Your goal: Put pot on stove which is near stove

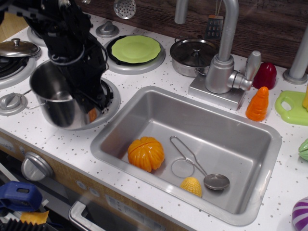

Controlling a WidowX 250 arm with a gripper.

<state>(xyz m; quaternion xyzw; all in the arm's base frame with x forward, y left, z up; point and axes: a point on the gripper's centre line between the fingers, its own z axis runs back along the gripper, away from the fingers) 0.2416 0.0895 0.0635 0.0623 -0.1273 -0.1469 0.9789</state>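
The pot (pixel 52 98), a tall shiny steel cylinder with a thin wire loop handle on its left, stands tilted slightly over the front-right stove burner (pixel 109 102), whose silver-grey ring shows to its right and below. My black gripper (pixel 89 103) reaches down from the upper left and is shut on the pot's right rim. The pot's base and most of the burner's dark centre are hidden, so I cannot tell whether the pot rests fully on the ring.
A lime-green plate (pixel 135 48) lies on the back burner, and a shallow lidded pot (pixel 191 55) stands beside the faucet (pixel 222 65). The sink (pixel 240 132) holds an orange toy (pixel 146 154), a strainer (pixel 185 166) and a yellow piece (pixel 191 186). A lid (pixel 17 47) and knobs (pixel 11 102) are at the left.
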